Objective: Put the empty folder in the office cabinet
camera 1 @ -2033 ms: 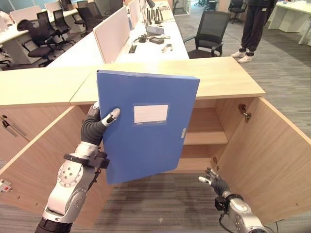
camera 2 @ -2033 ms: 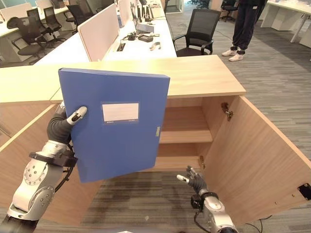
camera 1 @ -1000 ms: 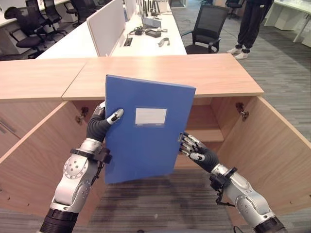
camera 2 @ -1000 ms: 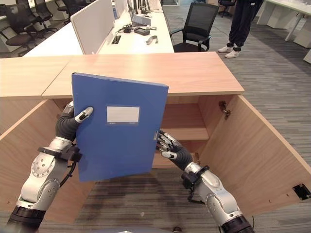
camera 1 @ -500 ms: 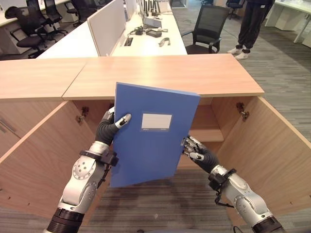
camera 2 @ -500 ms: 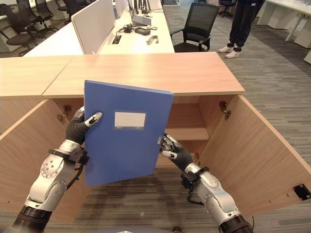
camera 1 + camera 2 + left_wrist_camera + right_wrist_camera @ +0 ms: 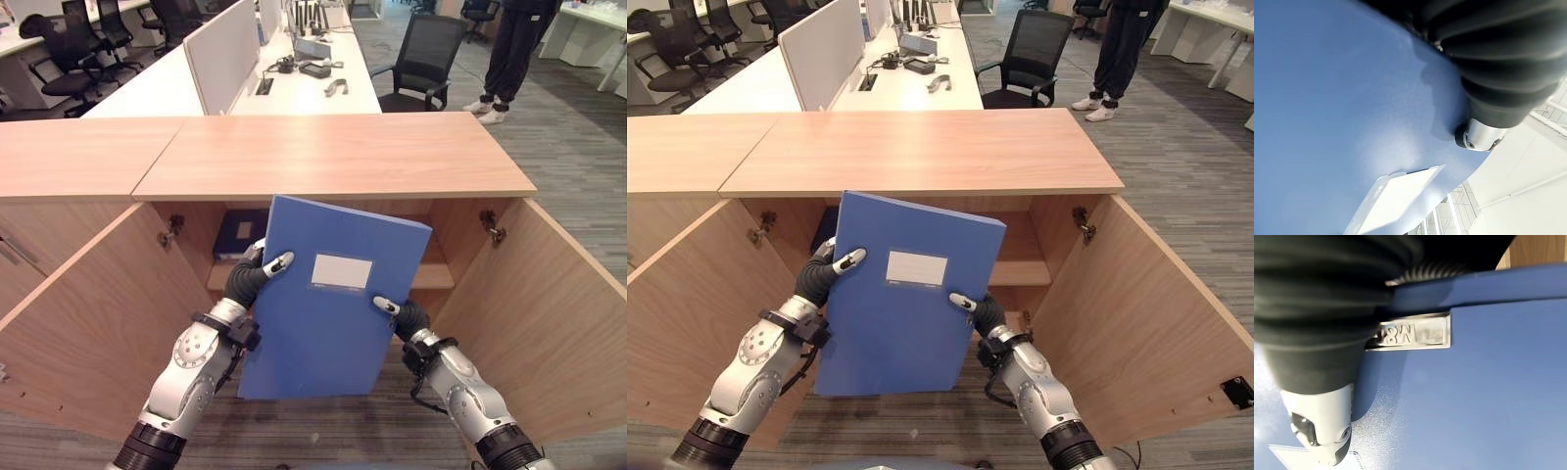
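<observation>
Blue folder (image 7: 333,304) now with both hands on it, lower.

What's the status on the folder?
Left hand gripping, open right hand touching blue folder, upright before open cabinet. Dark folder already on shelf's left side.

The blue folder (image 7: 331,294) covered the middle of the cabinet (image 7: 333,157) opening, but the shelf (image 7: 436,276) behind showed on both sides. Both the left hand (image 7: 253,274) and right hand (image 7: 404,315) had their fingers tucked behind the folder. A person (image 7: 514,44) was cut off at the top edge.
</observation>
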Controlling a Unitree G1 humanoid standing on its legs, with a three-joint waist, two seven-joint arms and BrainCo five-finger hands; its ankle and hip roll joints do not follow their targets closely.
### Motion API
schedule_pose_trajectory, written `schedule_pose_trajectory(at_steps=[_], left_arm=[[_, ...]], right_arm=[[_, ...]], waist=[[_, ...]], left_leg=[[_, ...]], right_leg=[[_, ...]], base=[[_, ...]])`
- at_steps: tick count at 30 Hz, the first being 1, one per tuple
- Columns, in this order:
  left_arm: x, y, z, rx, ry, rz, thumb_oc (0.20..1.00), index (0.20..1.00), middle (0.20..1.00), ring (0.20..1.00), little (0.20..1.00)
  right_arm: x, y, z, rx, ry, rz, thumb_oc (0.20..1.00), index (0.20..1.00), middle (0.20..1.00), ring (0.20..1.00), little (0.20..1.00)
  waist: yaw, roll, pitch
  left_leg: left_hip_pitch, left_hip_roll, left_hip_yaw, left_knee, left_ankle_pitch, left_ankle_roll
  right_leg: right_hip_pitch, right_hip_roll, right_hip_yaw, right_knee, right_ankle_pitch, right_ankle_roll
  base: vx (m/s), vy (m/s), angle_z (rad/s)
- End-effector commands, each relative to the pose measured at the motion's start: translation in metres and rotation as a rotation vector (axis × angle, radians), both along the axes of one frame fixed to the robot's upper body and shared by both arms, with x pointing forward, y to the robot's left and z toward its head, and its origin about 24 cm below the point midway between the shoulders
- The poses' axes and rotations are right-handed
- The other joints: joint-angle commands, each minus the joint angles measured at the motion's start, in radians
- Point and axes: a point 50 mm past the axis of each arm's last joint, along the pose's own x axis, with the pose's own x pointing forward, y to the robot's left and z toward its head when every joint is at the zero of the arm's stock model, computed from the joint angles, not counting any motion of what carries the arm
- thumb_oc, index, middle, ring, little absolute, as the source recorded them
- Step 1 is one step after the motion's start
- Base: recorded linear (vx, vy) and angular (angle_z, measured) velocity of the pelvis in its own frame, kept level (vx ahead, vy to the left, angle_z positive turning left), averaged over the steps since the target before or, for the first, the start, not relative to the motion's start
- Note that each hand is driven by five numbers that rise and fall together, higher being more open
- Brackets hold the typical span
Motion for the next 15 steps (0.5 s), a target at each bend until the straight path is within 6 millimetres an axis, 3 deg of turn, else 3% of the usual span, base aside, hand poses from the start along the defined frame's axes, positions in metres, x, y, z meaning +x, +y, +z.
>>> schedule_pose_trajectory(at_steps=[1,6,7,8,15], left_arm=[[0.006,-0.019,0.025,-0.078,-0.117,-0.106,0.200,0.200,0.200,0.200,0.200],[0.007,-0.020,0.024,-0.077,-0.112,-0.106,0.200,0.200,0.200,0.200,0.200],[0.007,-0.020,0.024,-0.076,-0.111,-0.107,0.200,0.200,0.200,0.200,0.200],[0.007,-0.019,0.023,-0.074,-0.109,-0.108,0.200,0.200,0.200,0.200,0.200],[0.009,-0.015,0.025,-0.069,-0.117,-0.102,0.200,0.200,0.200,0.200,0.200]], right_arm=[[0.022,0.020,0.035,0.060,-0.170,0.030,1.000,1.000,1.000,1.000,1.000],[0.020,0.033,0.042,0.108,-0.190,0.091,1.000,1.000,1.000,1.000,1.000],[0.019,0.035,0.043,0.119,-0.194,0.109,0.451,0.451,0.451,0.451,0.451],[0.017,0.037,0.045,0.127,-0.199,0.125,0.200,0.200,0.200,0.200,0.200],[0.010,0.045,0.062,0.170,-0.261,0.256,0.200,0.200,0.200,0.200,0.200]], waist=[[-0.008,-0.022,-0.020],[-0.008,-0.022,-0.017],[-0.007,-0.023,-0.016],[-0.007,-0.024,-0.016],[-0.005,-0.030,-0.017]], left_leg=[[0.003,-0.033,-0.018,0.003,-0.070,0.028],[0.004,-0.035,-0.016,0.003,-0.069,0.028],[0.004,-0.034,-0.015,0.003,-0.068,0.028],[0.004,-0.034,-0.014,0.003,-0.068,0.029],[0.003,-0.034,-0.009,0.003,-0.067,0.027]], right_leg=[[0.015,-0.028,0.028,0.051,-0.106,0.049],[0.012,-0.027,0.031,0.054,-0.106,0.049],[0.011,-0.027,0.031,0.055,-0.106,0.049],[0.011,-0.027,0.031,0.056,-0.106,0.050],[0.008,-0.029,0.032,0.056,-0.104,0.052]], base=[[0.00,0.000,0.00],[0.00,0.000,0.00],[0.00,0.000,0.00],[0.00,0.000,0.00],[0.00,0.000,0.00]])
